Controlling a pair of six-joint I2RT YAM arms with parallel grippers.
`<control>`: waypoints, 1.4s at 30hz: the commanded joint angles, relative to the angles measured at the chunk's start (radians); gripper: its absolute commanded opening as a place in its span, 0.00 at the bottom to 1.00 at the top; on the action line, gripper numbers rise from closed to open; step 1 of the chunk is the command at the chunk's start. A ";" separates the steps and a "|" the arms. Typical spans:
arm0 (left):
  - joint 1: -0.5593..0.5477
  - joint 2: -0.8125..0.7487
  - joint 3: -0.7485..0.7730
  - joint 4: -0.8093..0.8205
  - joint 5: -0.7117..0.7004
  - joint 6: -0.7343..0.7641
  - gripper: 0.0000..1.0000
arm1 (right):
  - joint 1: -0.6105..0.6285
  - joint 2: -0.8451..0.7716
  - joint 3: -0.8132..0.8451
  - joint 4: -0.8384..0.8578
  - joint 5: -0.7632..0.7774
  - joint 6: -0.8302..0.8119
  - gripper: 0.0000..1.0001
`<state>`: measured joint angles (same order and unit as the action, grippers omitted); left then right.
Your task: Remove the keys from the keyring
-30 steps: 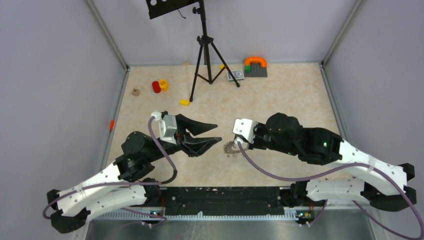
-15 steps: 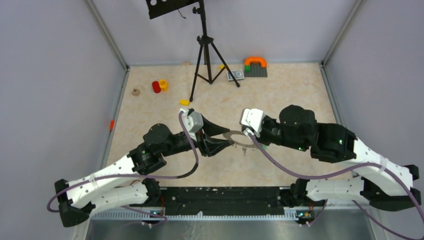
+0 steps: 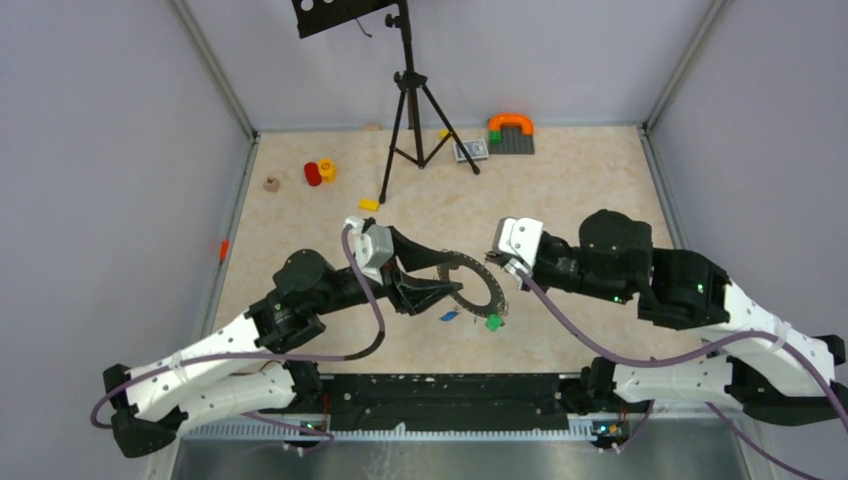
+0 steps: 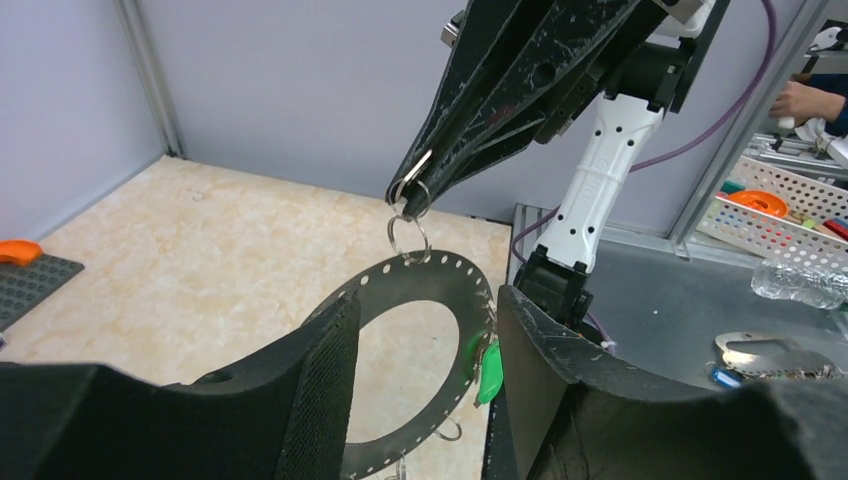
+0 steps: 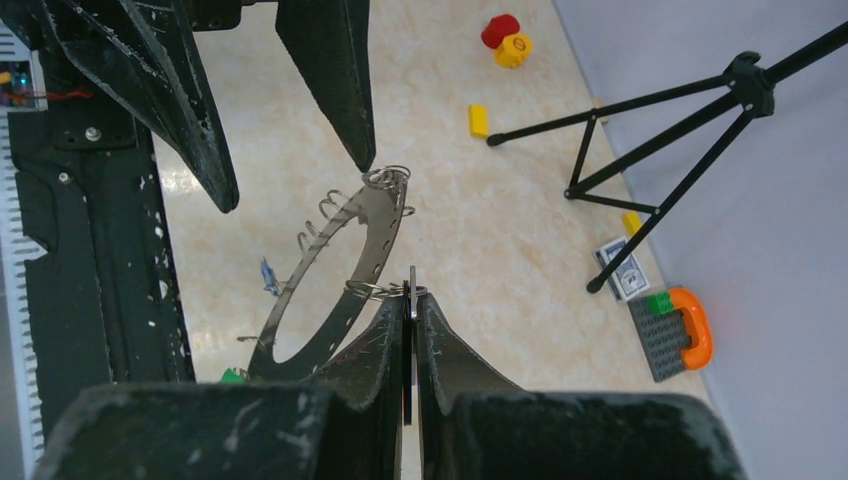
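The keyring (image 3: 470, 261) is a wide grey perforated ring held off the table between the arms. It hangs by a small split ring from a silver key (image 5: 411, 300), and my right gripper (image 3: 497, 265) is shut on that key (image 4: 418, 165). My left gripper (image 4: 428, 298) is open and straddles the keyring (image 4: 430, 280); whether its fingers touch it I cannot tell. A green-tagged key (image 4: 490, 370) dangles by the left gripper's right finger. A blue-tagged key (image 3: 449, 316) and the green one (image 3: 493, 322) hang under the ring.
A black tripod (image 3: 405, 100) stands at the back centre. Red and yellow blocks (image 3: 320, 172), a yellow brick (image 3: 369, 204), a card box (image 3: 470, 150) and a grey plate with an orange arch (image 3: 511, 132) lie along the far side. Grey walls enclose the table.
My right gripper has lifted the keyring off the table by the key. My left arm swung right until its jaws straddle the ring, and those jaws have widened slightly.
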<state>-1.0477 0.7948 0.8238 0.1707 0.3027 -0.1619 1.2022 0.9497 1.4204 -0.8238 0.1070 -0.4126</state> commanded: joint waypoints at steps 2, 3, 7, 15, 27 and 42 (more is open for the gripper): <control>0.000 -0.037 0.035 0.010 0.008 0.020 0.54 | 0.007 -0.040 0.021 0.101 -0.039 -0.004 0.00; 0.001 -0.035 0.036 0.009 0.006 0.020 0.54 | 0.007 -0.036 0.027 0.097 -0.043 0.001 0.00; 0.001 -0.024 0.045 0.016 0.004 0.022 0.54 | 0.008 -0.016 0.054 0.078 -0.055 0.016 0.00; 0.001 0.002 0.061 0.027 0.014 0.030 0.54 | 0.008 -0.019 0.062 0.075 -0.074 0.018 0.00; 0.001 -0.028 0.058 -0.001 0.006 0.052 0.54 | 0.007 -0.141 -0.044 0.179 -0.232 -0.132 0.00; 0.000 -0.045 0.052 -0.014 0.012 0.057 0.54 | 0.007 -0.267 -0.142 0.261 -0.399 -0.273 0.00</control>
<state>-1.0477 0.7612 0.8474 0.1467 0.3023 -0.1093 1.2022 0.7006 1.2827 -0.6552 -0.2333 -0.6464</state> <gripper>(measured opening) 0.545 0.018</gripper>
